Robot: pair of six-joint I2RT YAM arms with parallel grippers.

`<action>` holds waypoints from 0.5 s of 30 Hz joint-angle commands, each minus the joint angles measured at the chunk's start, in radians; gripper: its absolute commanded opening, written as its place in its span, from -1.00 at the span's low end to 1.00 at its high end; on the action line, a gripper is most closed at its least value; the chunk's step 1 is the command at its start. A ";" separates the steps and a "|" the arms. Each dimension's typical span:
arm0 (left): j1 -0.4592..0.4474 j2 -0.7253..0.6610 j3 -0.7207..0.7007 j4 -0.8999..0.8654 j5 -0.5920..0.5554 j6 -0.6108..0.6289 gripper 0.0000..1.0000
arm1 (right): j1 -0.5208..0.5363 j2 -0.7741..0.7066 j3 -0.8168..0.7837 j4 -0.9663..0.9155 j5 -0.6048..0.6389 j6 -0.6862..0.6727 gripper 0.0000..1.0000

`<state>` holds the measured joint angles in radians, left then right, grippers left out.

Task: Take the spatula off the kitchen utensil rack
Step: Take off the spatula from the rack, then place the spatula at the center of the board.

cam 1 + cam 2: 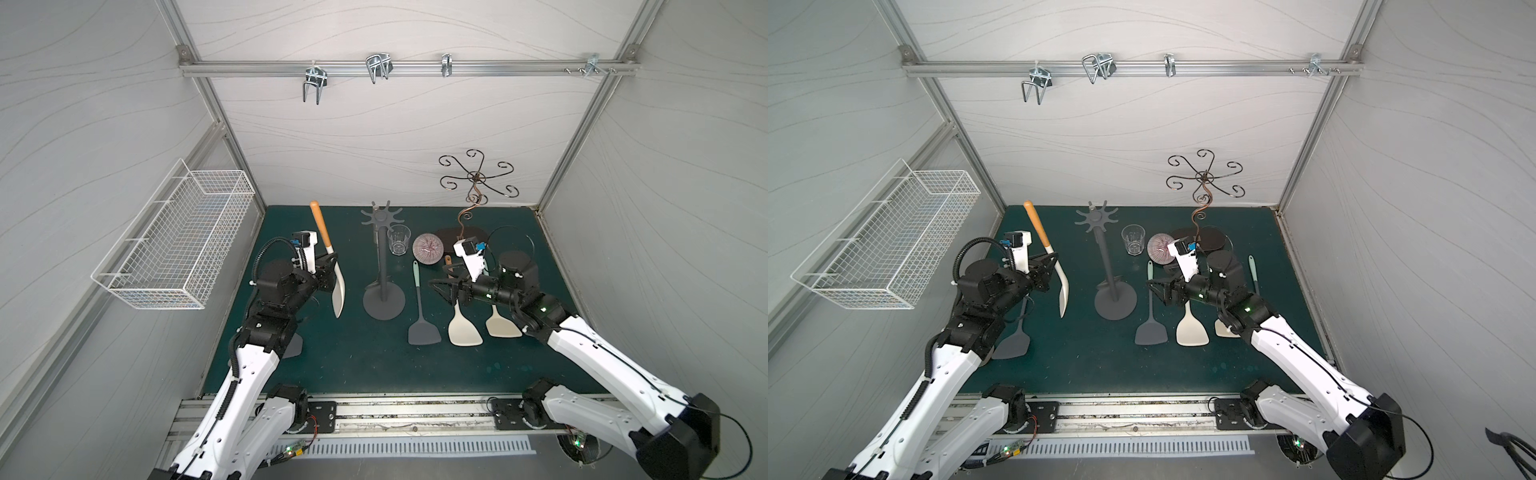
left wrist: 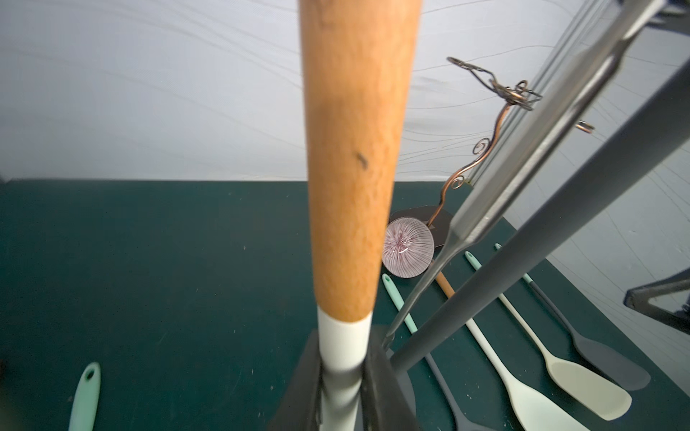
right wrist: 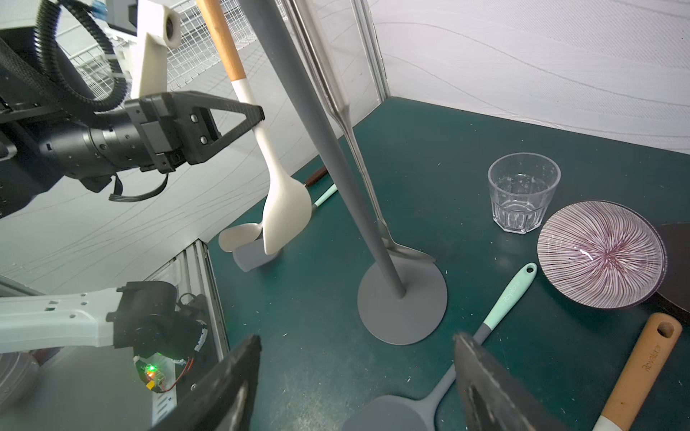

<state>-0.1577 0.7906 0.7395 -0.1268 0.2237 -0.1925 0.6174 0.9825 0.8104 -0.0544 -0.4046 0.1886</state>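
Apparently left claw clamps spatula.

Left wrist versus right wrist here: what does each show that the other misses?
Only left wrist: the crown of the curly bronze stand. Only right wrist: the glass, the white wire basket, and the cream blade of the spatula held by the left gripper. Both: the pole of the kitchen utensil rack, the striped bowl, the spatula's wooden handle.

Left gripper left of kitchen utensil rack, jaws clamped on spatula. Right gripper opposite side, jaws spread, seemingly empty.
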 commanded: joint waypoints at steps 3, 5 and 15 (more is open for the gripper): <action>0.002 -0.067 0.146 -0.254 -0.098 -0.117 -1.00 | -0.001 -0.079 -0.032 -0.013 -0.010 0.027 0.64; 0.003 -0.081 0.194 -0.374 -0.120 -0.114 -1.00 | -0.001 -0.103 -0.048 -0.015 -0.009 0.039 0.64; 0.003 -0.030 0.346 -0.762 -0.259 -0.056 -1.00 | -0.001 -0.166 -0.096 -0.001 -0.007 0.083 0.65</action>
<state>-0.1577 0.7250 1.0428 -0.7662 0.0307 -0.2604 0.6174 0.8383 0.7193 -0.0551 -0.4046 0.2501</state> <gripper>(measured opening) 0.191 0.823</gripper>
